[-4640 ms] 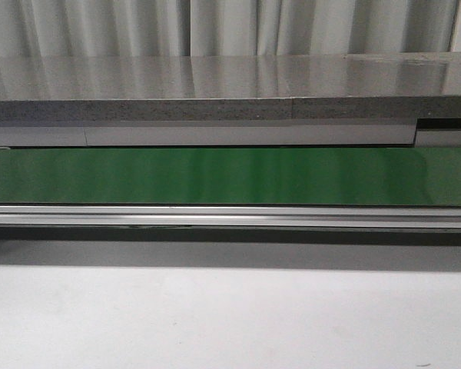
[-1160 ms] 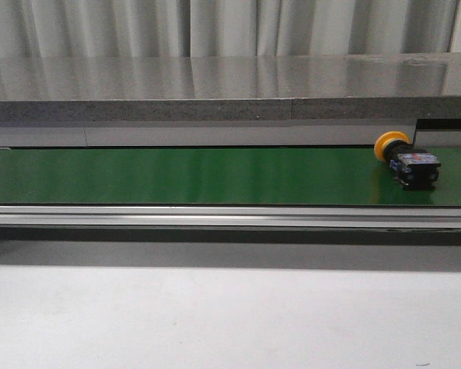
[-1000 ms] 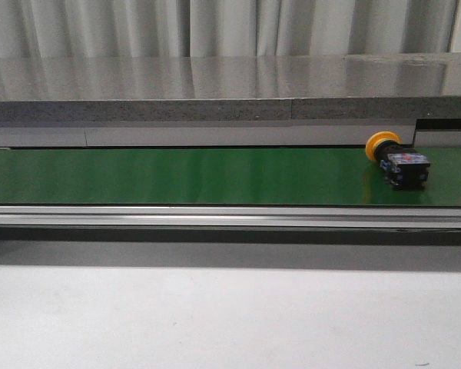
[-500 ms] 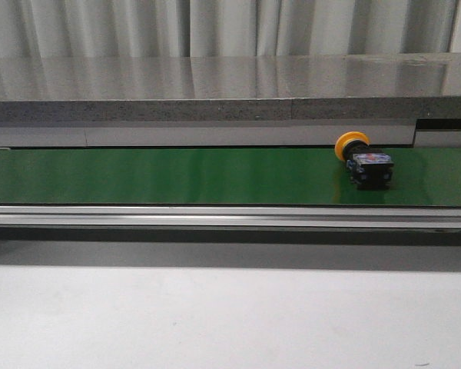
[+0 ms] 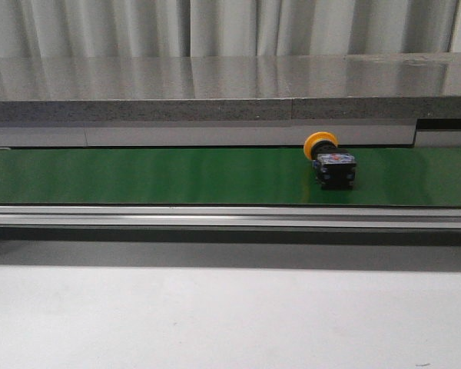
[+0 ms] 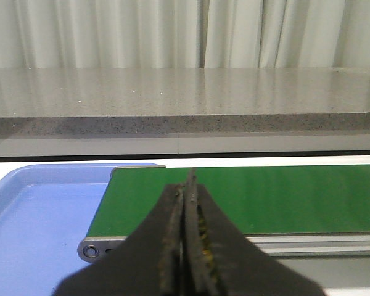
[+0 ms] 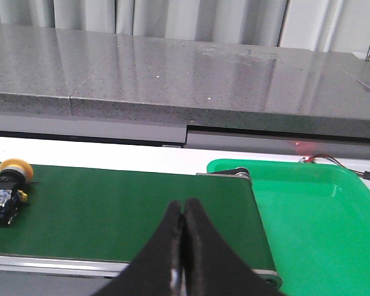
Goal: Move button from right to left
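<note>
Front view: button (image 5: pixel 329 161) lies on its side on the green belt (image 5: pixel 154 175), right of the middle, with nothing holding it.

From where I stand the job looks partly done, with the belt carrying the button left. The button, yellow cap toward the far edge and dark body toward me, rides right of centre on the belt, well apart from the blue tray (image 6: pixel 31 216) at the belt's left end, which looks to me like where it should end up. The green tray (image 7: pixel 314 209) sits past the right end. Both arms hang back on the near side: the left gripper (image 6: pixel 186 246) has its fingers pressed together on nothing, and the right gripper (image 7: pixel 181 246) is likewise closed and empty. The rest of the ride, then the left arm's pick and set-down remain.
</note>
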